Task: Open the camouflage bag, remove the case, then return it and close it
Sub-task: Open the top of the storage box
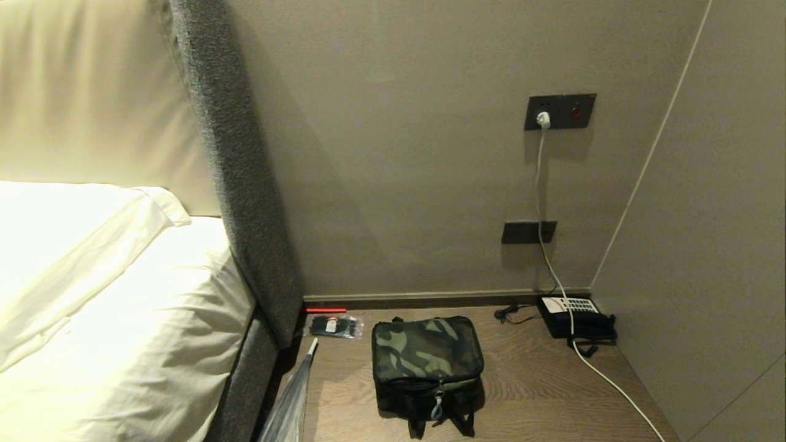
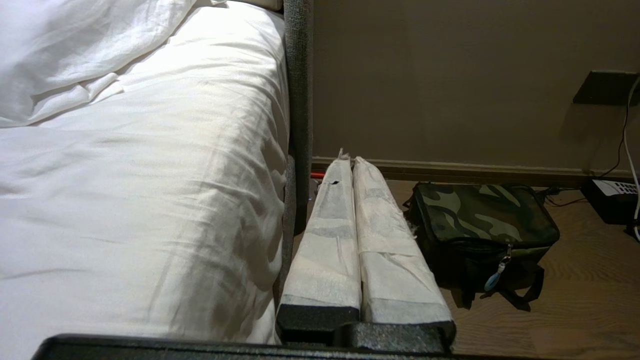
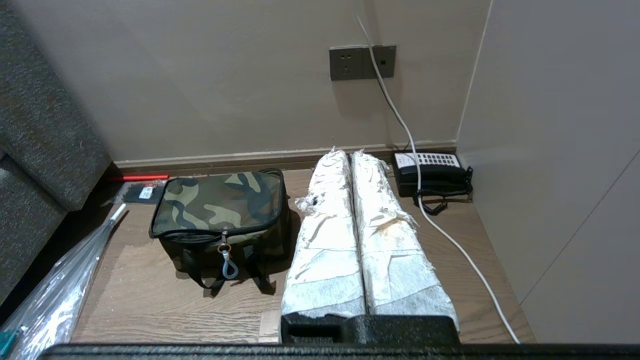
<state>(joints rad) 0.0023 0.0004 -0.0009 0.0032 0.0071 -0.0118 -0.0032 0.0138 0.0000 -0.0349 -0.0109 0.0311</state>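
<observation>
Cloth, wood grain and matt wall surfaces at a bedside.

The bag (image 1: 426, 353) is seen to be of soft woven cloth, its camouflage top matt and its straps black webbing; a smooth grey pull (image 3: 229, 267) is hung from the zip. The table (image 1: 540, 393) is finished in matt wood grain. The fingers (image 3: 395, 235) of both grippers are wrapped in rough, frayed white tape. The phone (image 1: 577, 316) is made of smooth black plastic. The sheet (image 2: 140, 175) is shown as creased white cloth, the headboard (image 1: 239, 184) as coarse grey fabric, the wrapper (image 3: 55, 295) as glossy clear plastic.
</observation>
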